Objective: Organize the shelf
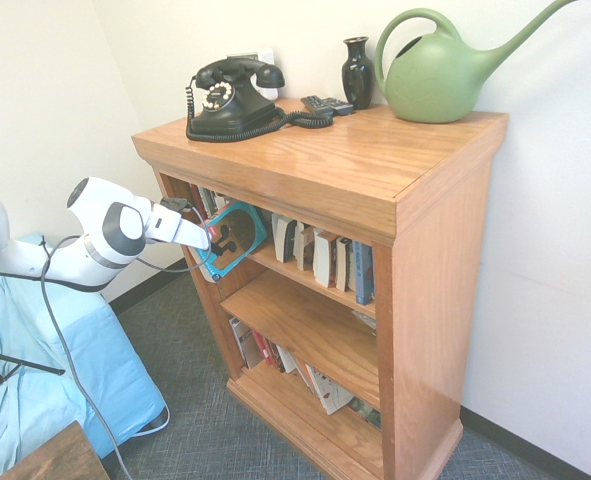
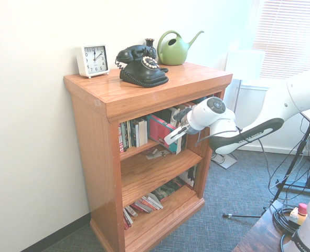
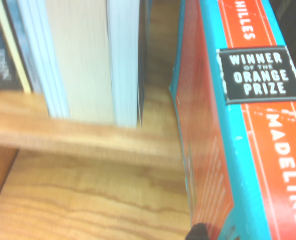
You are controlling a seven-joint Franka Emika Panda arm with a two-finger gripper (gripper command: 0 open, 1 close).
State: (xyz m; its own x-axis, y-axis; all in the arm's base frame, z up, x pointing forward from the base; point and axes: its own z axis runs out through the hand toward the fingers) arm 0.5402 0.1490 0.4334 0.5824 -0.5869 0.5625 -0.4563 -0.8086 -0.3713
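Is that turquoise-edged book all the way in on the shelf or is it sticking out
Sticking out: in the first exterior view, the book juts past the shelf's front, tilted, at the arm's tool.

Bright, washed-out exterior views; daylight at the blinds [image 2: 288, 42]; wrist view softly blurred.

Pale off-white walls [image 1: 45, 80] are seen meeting at a corner, edged at the floor by dark baseboard [image 1: 520, 452]. The floor is covered in blue-gray carpet [image 2: 233, 189]. A window at one side is screened by horizontal blinds [image 2: 288, 39], and the room is brightly lit, with the wall near the window washed out. Beside it, a floor lamp [image 2: 245, 65] with a white shade is placed. A piece of furniture is draped in a light-blue cover [image 1: 65, 360], and near it a dark brown wooden tabletop [image 1: 60, 458] is partly shown.
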